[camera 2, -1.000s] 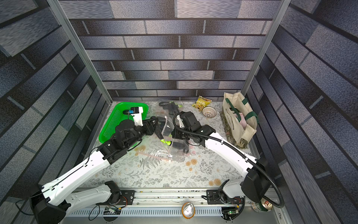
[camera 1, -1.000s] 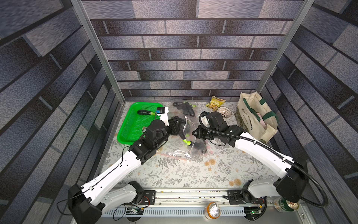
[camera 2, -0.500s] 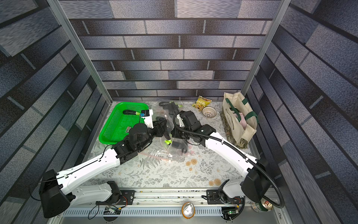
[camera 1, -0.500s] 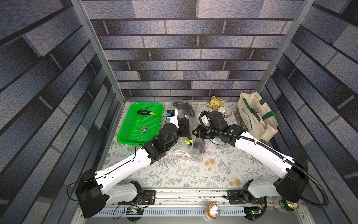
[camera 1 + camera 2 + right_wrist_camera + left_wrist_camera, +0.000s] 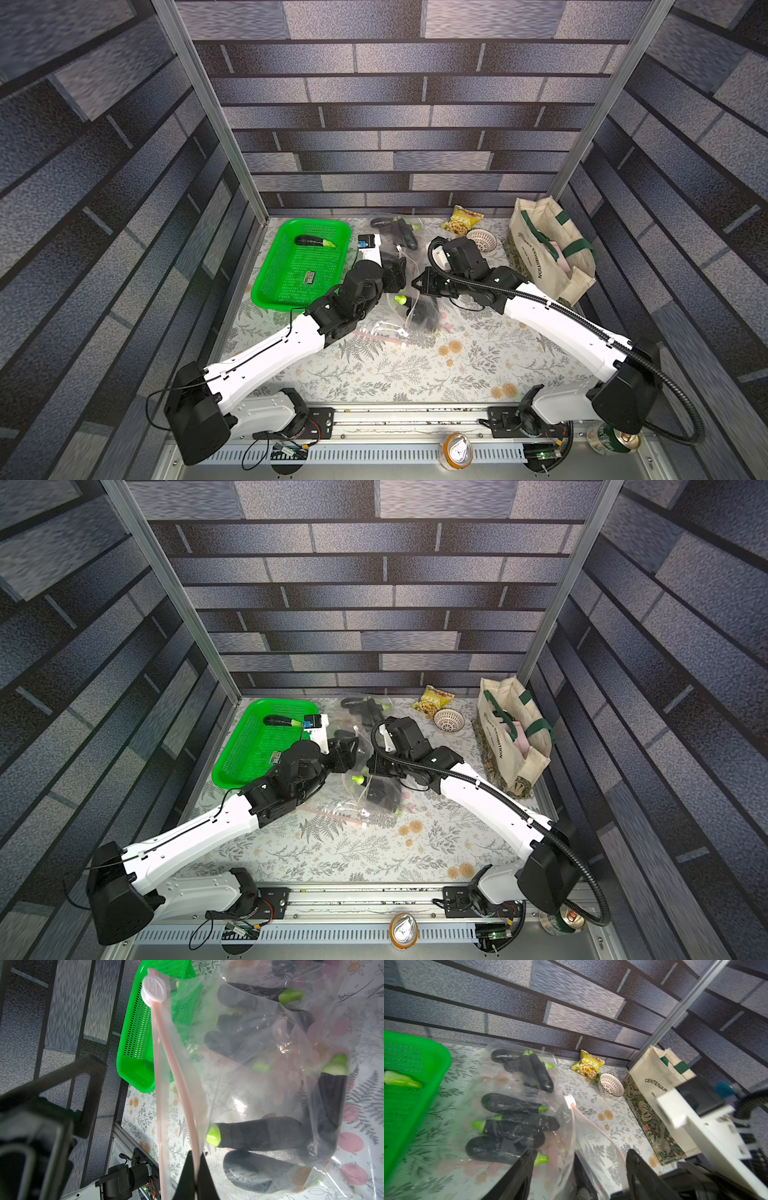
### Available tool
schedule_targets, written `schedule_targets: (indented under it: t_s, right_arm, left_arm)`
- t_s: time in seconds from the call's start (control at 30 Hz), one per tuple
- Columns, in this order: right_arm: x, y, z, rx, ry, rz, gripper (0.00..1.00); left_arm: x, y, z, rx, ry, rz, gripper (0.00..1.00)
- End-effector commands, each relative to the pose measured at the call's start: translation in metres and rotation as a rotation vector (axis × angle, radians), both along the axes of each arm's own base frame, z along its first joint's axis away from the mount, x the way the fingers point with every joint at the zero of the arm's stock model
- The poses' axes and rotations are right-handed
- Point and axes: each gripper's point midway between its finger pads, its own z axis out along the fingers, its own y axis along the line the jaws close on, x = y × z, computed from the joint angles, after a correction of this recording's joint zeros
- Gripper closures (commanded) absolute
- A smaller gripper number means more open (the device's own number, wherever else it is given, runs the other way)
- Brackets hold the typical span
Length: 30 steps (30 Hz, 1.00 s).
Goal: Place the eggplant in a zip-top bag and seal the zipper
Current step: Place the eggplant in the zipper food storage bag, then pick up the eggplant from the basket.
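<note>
left gripper [image 5: 580, 1156] is spreading wide, empty, eggplant [image 5: 259, 1132] now inside zip-top bag [image 5: 259, 1084] | right gripper [image 5: 195, 1169] is pinching its rim tight | sealing is coming next

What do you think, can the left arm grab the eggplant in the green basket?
Probably yes. The eggplant lies uncovered in the green basket, which sits on the left arm's side. Its jaws stand open and empty, though the zip-top bag's edge hangs between them.

Top views high overhead, looking down, wrist cameras close — sharing the bag [image 5: 228, 1095]
</note>
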Motion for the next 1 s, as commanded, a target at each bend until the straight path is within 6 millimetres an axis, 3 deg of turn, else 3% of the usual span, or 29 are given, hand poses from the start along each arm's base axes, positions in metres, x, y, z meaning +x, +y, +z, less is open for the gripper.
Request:
schedule_targets:
  t_s: [0.0,0.1,0.23,0.47,0.7,0.97]
  right_arm:
    - [0.003,-0.003,0.016,0.016,-0.034,-0.009,1.0]
    - [0.003,-0.004,0.016,0.013,-0.039,-0.009,1.0]
    - [0.004,-0.006,0.015,0.015,-0.041,-0.013,1.0]
    - [0.004,-0.01,0.009,0.006,-0.039,-0.025,1.0]
    - [0.007,-0.009,0.004,0.012,-0.027,-0.023,1.0]
    - [0.007,-0.014,-0.007,-0.014,-0.009,-0.037,1.0]
  left_arm:
    - [0.014,0.053,-0.003,0.035,0.148,0.135,0.27]
    - [0.039,0.102,-0.02,0.004,0.296,0.237,0.24]
    - [0.076,0.163,-0.047,-0.183,0.441,0.395,0.23]
    - [0.131,0.246,-0.095,-0.418,0.539,0.654,0.19]
    - [0.185,0.296,-0.158,-0.5,0.607,0.795,0.2]
    - [0.227,0.319,-0.183,-0.476,0.559,0.873,0.23]
